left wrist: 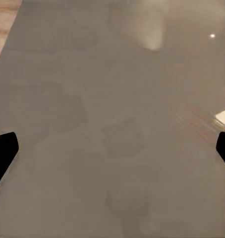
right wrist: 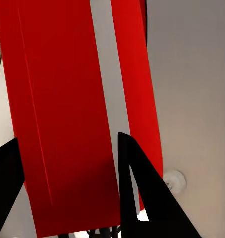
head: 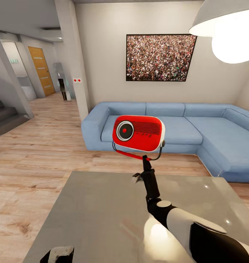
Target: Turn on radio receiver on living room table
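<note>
Radio (head: 138, 133) held aloft over the far edge of the table (head: 102, 212), upside down, right gripper (head: 146, 160) pinched on its handle (head: 133, 155). Thin hold: radio could swing or drop. Left gripper (left wrist: 112, 148) spread wide, holding nothing, above the tabletop.

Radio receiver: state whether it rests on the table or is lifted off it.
Lifted. The radio receiver hangs in the air above the table, held by its handle in the right gripper, with the sofa behind it.
</note>
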Controlling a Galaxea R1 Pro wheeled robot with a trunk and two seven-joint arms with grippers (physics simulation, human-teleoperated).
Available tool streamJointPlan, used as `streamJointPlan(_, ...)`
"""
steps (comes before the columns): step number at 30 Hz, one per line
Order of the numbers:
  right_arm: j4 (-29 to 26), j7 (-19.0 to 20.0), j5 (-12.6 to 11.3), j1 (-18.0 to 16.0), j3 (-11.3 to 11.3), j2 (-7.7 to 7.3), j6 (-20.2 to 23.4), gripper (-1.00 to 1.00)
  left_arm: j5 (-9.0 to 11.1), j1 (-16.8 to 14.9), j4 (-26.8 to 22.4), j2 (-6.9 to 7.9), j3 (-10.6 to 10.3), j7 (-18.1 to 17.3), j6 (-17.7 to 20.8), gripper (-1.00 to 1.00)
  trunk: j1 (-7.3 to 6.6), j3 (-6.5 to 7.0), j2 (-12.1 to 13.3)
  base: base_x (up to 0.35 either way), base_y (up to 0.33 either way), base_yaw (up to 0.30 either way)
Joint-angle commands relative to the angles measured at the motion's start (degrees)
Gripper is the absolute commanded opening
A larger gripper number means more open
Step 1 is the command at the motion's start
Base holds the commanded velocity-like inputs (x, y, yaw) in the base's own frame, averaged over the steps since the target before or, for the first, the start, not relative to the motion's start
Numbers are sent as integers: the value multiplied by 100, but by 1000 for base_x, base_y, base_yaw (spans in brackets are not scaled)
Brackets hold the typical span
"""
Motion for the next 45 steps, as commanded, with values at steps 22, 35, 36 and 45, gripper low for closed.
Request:
streamJointPlan(22, 214, 0, 59, 0, 0, -10, 372, -100, 57, 1, -3079, -720, -30, 18, 1866, -100, 0, 0, 0, 0, 0, 0)
streamJointPlan(35, 221, 0, 1208, 19, -8, -10, 374, -100, 513, -331, -3079, -765, -793, -194, 2164, -100, 0, 0, 0, 0, 0, 0)
streamJointPlan(36, 221, 0, 1336, 36, -8, -10, 376, -100, 517, -431, -3079, -769, -832, -259, 2304, -100, 0, 0, 0, 0, 0, 0)
streamJointPlan(45, 224, 0, 2062, 320, -8, -22, 378, -100, 547, -1451, -3040, -1083, -900, -1291, 3199, -100, 0, 0, 0, 0, 0, 0)
